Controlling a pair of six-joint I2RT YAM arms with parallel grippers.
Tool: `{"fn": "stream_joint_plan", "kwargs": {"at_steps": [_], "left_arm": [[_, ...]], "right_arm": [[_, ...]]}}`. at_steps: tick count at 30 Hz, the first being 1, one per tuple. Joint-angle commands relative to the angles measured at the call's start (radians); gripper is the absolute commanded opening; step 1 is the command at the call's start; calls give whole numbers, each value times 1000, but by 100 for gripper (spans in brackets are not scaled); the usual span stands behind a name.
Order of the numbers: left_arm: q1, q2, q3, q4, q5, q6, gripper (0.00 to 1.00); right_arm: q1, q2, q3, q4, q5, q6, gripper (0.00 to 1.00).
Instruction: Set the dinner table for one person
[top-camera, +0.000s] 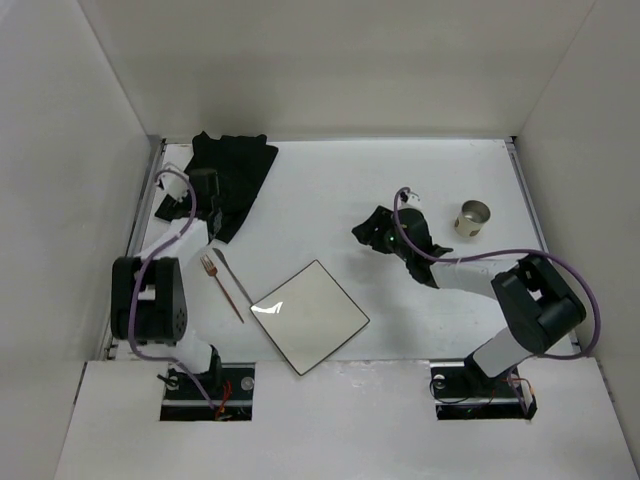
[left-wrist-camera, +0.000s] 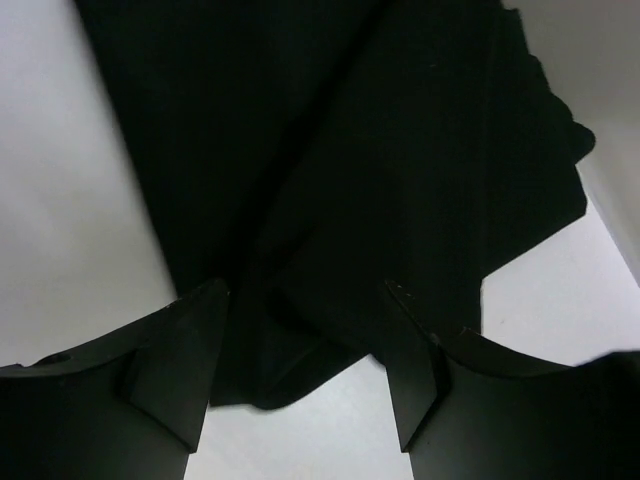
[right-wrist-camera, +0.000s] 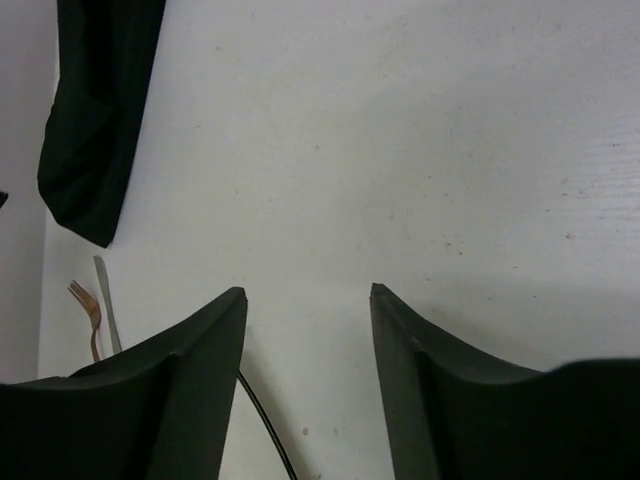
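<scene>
In the top view the white tabletop (top-camera: 330, 190) is seen filling the frame between white walls. A square plate (top-camera: 310, 316) is laid at lower centre, with a fork (top-camera: 225, 295) and a knife (top-camera: 232, 275) angled at its left, and a cup (top-camera: 472, 217) at the right. A black mat (top-camera: 235, 165) is bunched at the upper left. The setting is therefore judged partly done: the mat is not yet spread, and the cutlery is unaligned. The left fingers (top-camera: 208, 205) are merged with the mat's dark edge and hard to make out.

In the left wrist view they are spread wide over the cloth, with nothing grasped.

In the right wrist view the right fingers (right-wrist-camera: 190, 360) are parted over bare tabletop, empty, and fork and knife are partly hidden at lower left
</scene>
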Motion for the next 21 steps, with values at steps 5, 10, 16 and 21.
{"fn": "stream_joint_plan", "kwargs": {"at_steps": [5,10,16,21], "left_arm": [[17,266,253,8,0,123,58],[18,420,344,-37,53,114,49],[-89,527,377,18,177,91,28],[-230,599,426,43,268,99,19]], "right_arm": [[23,23,52,65,-29,-23,64],[32,35,60,65,-42,-24,66],[32,30,60,65,-35,-27,67],[32,26,55,65,-32,-32,71]]}}
